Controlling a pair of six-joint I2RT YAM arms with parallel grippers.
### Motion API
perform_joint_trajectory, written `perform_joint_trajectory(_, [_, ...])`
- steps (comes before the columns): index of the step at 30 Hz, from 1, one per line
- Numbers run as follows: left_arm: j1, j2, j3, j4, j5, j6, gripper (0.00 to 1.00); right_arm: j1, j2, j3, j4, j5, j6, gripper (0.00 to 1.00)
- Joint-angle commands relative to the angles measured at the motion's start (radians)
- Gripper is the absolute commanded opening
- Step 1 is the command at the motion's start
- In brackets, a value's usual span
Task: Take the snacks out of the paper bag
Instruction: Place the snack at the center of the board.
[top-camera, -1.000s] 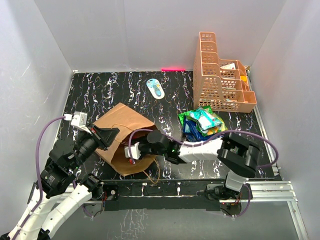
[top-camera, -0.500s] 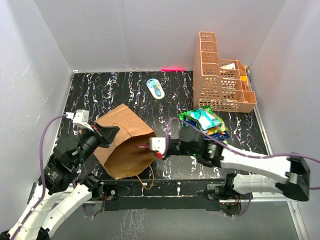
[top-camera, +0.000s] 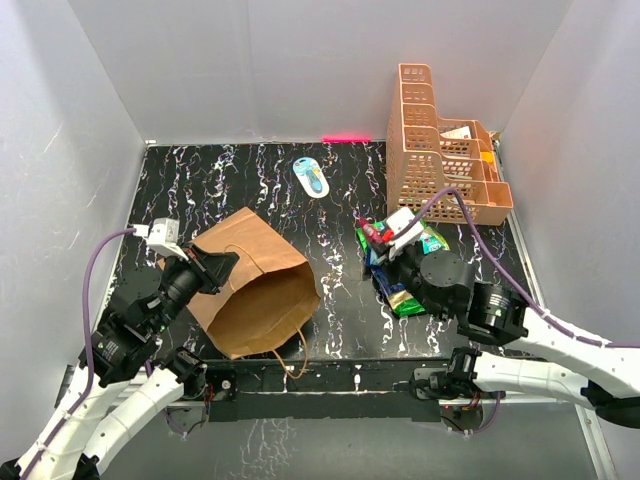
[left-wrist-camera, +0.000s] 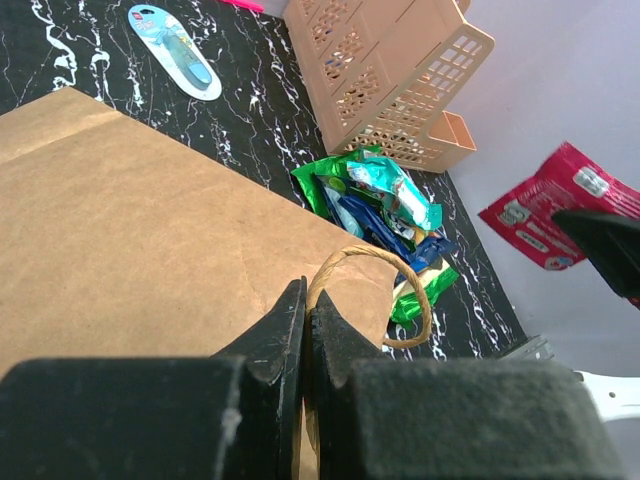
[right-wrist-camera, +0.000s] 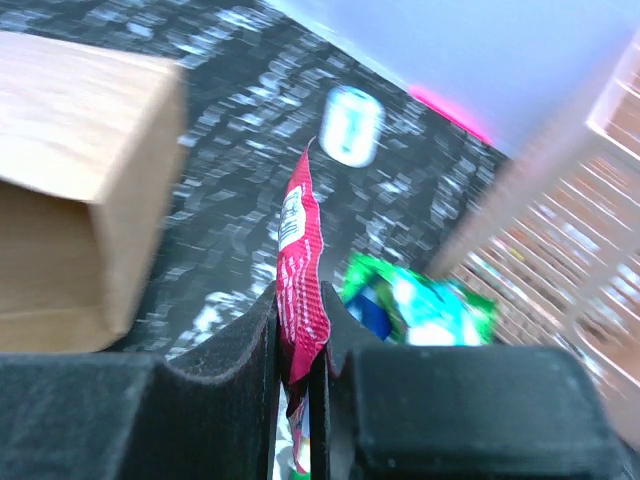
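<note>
Left end effector (left-wrist-camera: 305, 300) clenched on the handle of the paper bag (top-camera: 255, 290), which lies on the counter (top-camera: 240, 175). Right end effector (right-wrist-camera: 298, 318) grasps a red packet (right-wrist-camera: 300, 260), held up over the snack pile (left-wrist-camera: 385, 205) between bag and basket (top-camera: 440, 170).

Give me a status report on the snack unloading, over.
Left gripper shut on the paper bag's handle. Right gripper shut on a red packet, by the snack pile. Nothing blocking.
</note>
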Motion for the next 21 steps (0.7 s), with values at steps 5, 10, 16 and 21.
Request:
perform_joint_trajectory(5, [0.001,0.014,0.004,0.019,-0.004,-0.011,0.0,-0.13,0.223,0.029,-0.014,0.499,-0.09,0.08])
perform_joint_trajectory(10, [0.0,0.008,0.019,0.003,-0.002,-0.006,0.0,-0.329,0.375,0.027,0.001,0.404,-0.167,0.08])
perform_joint_trajectory(16, [0.001,-0.005,0.025,-0.008,-0.01,0.002,0.0,-0.425,0.518,0.0,0.071,0.441,-0.28,0.08])
perform_joint_trajectory(21, [0.001,-0.001,0.026,-0.001,-0.004,0.009,0.0,-0.456,0.614,-0.018,0.11,0.423,-0.296,0.08])
